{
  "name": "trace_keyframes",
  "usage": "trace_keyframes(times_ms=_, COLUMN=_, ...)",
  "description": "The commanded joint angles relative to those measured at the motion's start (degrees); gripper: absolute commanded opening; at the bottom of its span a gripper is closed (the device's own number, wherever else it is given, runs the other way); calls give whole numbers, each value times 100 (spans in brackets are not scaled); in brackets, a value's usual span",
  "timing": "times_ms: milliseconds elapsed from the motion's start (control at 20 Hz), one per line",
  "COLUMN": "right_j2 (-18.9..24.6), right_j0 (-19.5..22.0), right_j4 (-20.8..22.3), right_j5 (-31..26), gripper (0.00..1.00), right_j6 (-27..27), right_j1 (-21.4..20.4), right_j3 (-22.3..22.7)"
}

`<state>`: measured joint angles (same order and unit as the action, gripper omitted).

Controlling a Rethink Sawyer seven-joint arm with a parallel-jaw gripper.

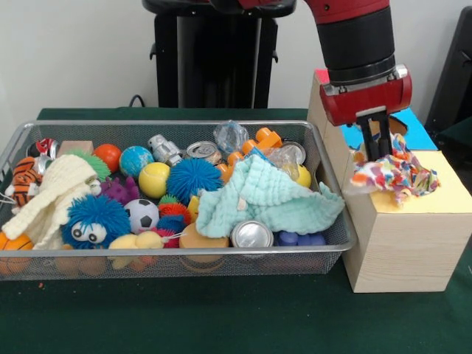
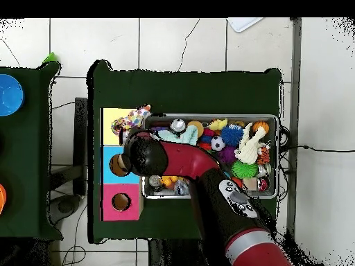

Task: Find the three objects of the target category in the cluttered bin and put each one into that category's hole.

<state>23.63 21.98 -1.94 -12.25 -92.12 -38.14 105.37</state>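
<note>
The hand (image 1: 377, 141) is clamped on the polka-dot cloth (image 1: 394, 175) — soft, crumpled, its long axis sideways — hanging just below it over the yellow panel (image 1: 435, 193) (hole hidden).

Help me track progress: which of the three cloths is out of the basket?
The polka-dot cloth, hanging from the end effector over the yellow-panelled box. The mint waffle cloth and cream knitted cloth lie inside.

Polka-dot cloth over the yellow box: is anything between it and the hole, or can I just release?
Nothing visible blocks it. The polka-dot cloth hangs from the gripper right over the yellow panel, draped across it. The cloth itself hides the hole in both views, so I can't confirm it's centred over the opening.
</note>
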Motion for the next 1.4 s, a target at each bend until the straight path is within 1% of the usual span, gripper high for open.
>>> trace_keyframes(times_ms=50, right_j2=229, right_j0=-56, right_j4=6, right_j5=-34, gripper=0, right_j6=-790, right_j1=387, right_j3=117)
trace_keyframes(times_ms=400, right_j2=160, right_j0=-313, right_j4=-115, right_j5=186, gripper=0, right_j6=-997, right_j1=569, right_j3=-64)
trace_keyframes(times_ms=950, right_j2=320, right_j0=-585, right_j4=-537, right_j5=171, gripper=0, right_j6=-1296, right_j1=393, right_j3=-48)
trace_keyframes(times_ms=1050, right_j2=234, right_j0=-677, right_j4=-564, right_j5=185, gripper=0, right_j6=-1265, right_j1=426, right_j3=-115)
trace_keyframes(times_ms=1300, right_j2=-159, right_j0=-991, right_j4=-536, right_j5=353, gripper=0, right_j6=-1162, right_j1=717, right_j3=-453)
trace_keyframes(times_ms=1400, right_j2=-515, right_j0=-1245, right_j4=-480, right_j5=446, gripper=0, right_j6=-1109, right_j1=904, right_j3=-720)
